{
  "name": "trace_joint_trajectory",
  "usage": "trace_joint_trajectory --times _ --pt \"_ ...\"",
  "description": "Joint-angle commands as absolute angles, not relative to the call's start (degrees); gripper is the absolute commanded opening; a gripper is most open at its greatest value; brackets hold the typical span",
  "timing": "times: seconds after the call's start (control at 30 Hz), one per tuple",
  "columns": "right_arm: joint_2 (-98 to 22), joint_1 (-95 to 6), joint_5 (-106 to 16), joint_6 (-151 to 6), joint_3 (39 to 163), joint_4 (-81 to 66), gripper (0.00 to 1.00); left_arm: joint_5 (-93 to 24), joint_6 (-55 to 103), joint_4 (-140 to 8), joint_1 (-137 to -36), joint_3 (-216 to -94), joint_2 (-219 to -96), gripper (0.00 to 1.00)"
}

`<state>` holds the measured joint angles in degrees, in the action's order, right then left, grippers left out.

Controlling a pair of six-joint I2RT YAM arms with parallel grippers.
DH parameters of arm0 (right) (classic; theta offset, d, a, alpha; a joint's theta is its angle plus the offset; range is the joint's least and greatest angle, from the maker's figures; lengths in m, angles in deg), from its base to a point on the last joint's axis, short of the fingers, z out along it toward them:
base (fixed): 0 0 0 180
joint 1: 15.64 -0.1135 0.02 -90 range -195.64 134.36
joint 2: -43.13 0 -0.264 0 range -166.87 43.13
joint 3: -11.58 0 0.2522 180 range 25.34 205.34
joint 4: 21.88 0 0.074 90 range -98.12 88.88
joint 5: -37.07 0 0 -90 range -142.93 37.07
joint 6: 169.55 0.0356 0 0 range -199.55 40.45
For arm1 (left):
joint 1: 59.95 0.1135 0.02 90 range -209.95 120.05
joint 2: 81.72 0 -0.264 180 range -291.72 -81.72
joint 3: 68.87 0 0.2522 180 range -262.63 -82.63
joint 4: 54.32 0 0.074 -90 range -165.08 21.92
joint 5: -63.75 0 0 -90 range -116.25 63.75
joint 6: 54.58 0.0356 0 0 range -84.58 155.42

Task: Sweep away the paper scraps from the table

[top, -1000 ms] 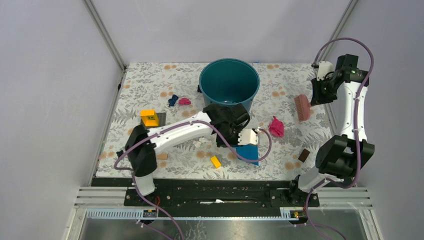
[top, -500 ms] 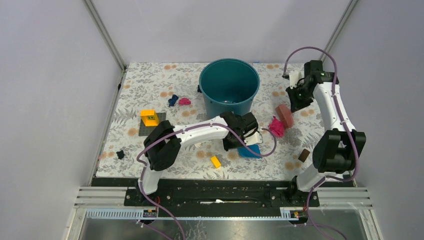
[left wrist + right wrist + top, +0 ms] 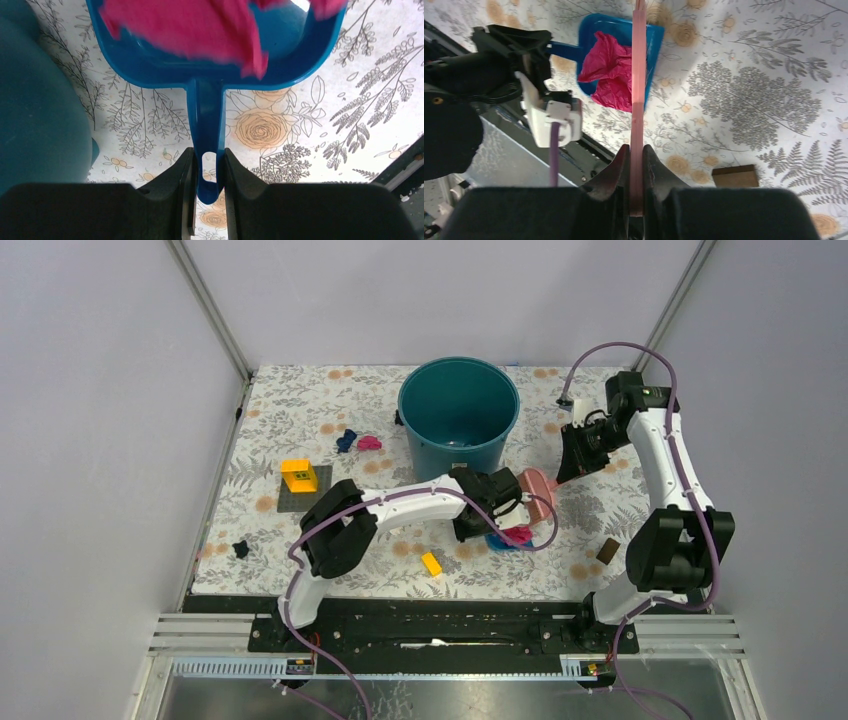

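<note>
A blue dustpan (image 3: 200, 75) lies on the floral table (image 3: 300, 400), and my left gripper (image 3: 209, 170) is shut on its handle. A magenta paper scrap (image 3: 185, 25) lies in the pan, also visible from above as a pink wad (image 3: 517, 535). My right gripper (image 3: 636, 170) is shut on the flat handle of a pink brush (image 3: 638, 100), whose head (image 3: 540, 495) meets the scrap (image 3: 611, 70) at the pan's mouth (image 3: 589, 35). Further scraps lie to the left: a blue one (image 3: 346, 440), a pink one (image 3: 370, 443) and a black one (image 3: 240, 549).
A teal bucket (image 3: 458, 410) stands at the back centre, close behind the dustpan. A yellow brick (image 3: 298, 475) sits on a dark plate at the left, and a small yellow brick (image 3: 431, 563) lies near the front edge. A brown block (image 3: 607, 550) lies front right.
My right arm swung the brush left and forward from the table's right edge, pushing the magenta scrap into the dustpan. My left arm's elbow moved right while the pan stayed almost in place.
</note>
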<state>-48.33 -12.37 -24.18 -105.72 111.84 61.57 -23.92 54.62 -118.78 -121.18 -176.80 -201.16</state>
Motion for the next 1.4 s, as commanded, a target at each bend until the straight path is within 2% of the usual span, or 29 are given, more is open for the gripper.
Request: trace_joint_trajectory --times 0.0,0.17,0.33,0.53,0.7,1.07,1.23,1.37 --pt "-45.5 -12.5 -19.3 -103.8 113.7 64.8 0.0 -23.5 54.1 -114.5 -121.5 -177.0 -199.6 0.0" --pt "-44.8 -12.4 -22.0 -105.2 115.9 67.9 0.0 -23.3 54.8 -110.6 -121.5 -173.0 -196.8 0.0" --pt "-45.0 -10.7 -24.4 -107.5 125.6 74.2 0.0 -23.3 55.2 -104.3 -120.8 -166.1 -191.2 0.0" --pt "-44.9 -8.3 -25.5 -108.5 132.5 77.1 0.0 -25.8 56.6 -103.4 -119.8 -164.9 -184.3 0.0" --pt "-46.8 -4.8 -25.8 -108.1 133.2 76.6 0.0 -29.8 59.4 -108.8 -119.8 -169.5 -179.8 0.0" --pt "-51.5 -1.9 -23.6 -108.8 138.1 76.1 0.0 -26.8 63.3 -124.2 -115.8 -184.2 -173.4 0.0" --pt "-47.8 -5.0 -19.9 -109.8 133.7 75.7 0.0 -25.3 63.4 -130.5 -110.3 -190.9 -171.1 0.0" --pt "-43.8 -11.9 -17.5 -109.3 128.3 75.0 0.0 -24.4 62.8 -134.8 -104.8 -195.5 -170.8 0.0"
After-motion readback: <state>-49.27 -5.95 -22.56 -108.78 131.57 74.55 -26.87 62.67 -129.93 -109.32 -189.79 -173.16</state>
